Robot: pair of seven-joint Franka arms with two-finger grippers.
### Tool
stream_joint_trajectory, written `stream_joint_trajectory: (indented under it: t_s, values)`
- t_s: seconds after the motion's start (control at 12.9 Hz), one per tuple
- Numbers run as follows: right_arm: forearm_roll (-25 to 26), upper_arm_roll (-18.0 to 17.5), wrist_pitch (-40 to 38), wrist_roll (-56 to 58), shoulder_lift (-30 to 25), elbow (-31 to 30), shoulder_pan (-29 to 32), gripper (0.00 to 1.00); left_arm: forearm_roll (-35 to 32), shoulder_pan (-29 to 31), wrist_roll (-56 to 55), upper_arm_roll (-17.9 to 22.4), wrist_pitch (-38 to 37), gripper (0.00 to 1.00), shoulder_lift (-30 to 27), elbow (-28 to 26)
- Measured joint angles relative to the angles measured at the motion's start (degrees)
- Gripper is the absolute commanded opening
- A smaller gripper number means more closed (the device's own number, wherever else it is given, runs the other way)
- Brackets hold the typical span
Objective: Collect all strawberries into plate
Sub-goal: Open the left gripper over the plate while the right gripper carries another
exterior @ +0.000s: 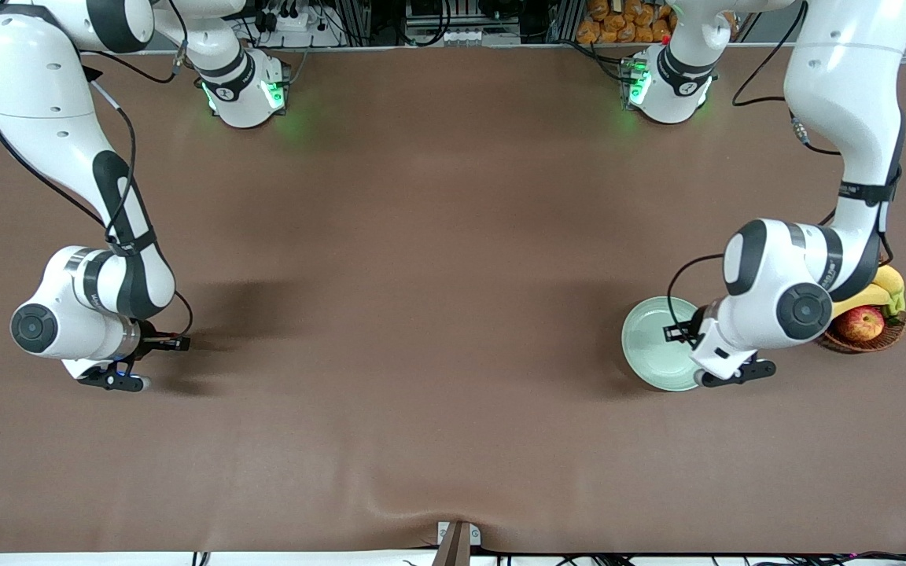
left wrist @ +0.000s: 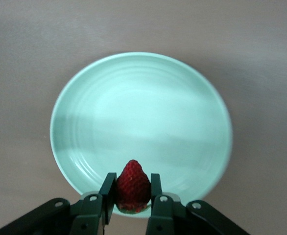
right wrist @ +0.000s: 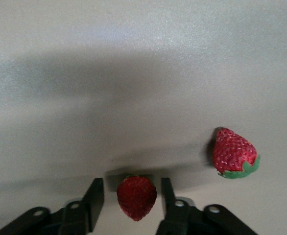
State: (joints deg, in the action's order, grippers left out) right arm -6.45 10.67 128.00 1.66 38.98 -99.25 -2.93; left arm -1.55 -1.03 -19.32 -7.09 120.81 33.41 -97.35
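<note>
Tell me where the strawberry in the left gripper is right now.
The left wrist view shows the strawberry clamped in the left gripper, held over the rim of the plate, toward the left arm's end of the table.

Even overhead light leaves the brown counter (exterior: pixel 437 259) soft and matte, with broad blurred shadows lying beside each arm toward the middle of the counter. The plate (left wrist: pixel 133 112) carries pale glossy bands of glare. Up close under the right arm the counter looks washed-out grey, a dim shadow band across it, the berries sharp.
</note>
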Motion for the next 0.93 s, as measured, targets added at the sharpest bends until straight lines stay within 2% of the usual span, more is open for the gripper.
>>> stream_joint_trajectory:
  t_s: [0.08,0.15,0.31,0.62,0.77,0.93]
  values:
    - [0.0,0.0,0.0,0.3,0.0,0.0,0.0,0.07,0.0,0.4,0.0,0.0,1.8,0.11,1.5,-0.5]
    - [0.0,0.0,0.0,0.9,0.0,0.0,0.0,0.00,0.0,0.4,0.0,-0.1,4.3,0.29,2.7,-1.5]
    - [-0.1,0.0,0.0,2.4,0.0,0.0,0.1,0.00,-0.1,0.3,0.0,-0.3,9.3,1.00,4.1,-3.9]
    - [-0.1,-0.5,0.1,5.4,-0.5,0.2,0.2,0.00,-0.1,0.4,0.0,-0.3,9.6,1.00,3.2,-4.4]
    - [-0.1,-2.5,0.1,5.6,-2.2,0.6,0.0,0.00,-0.1,0.3,0.0,-0.5,8.8,1.00,1.3,-4.1]
    - [-0.1,-6.1,0.1,5.6,-4.3,0.6,-0.1,0.00,-0.1,0.2,0.0,-0.9,5.8,1.00,-2.1,-3.7]
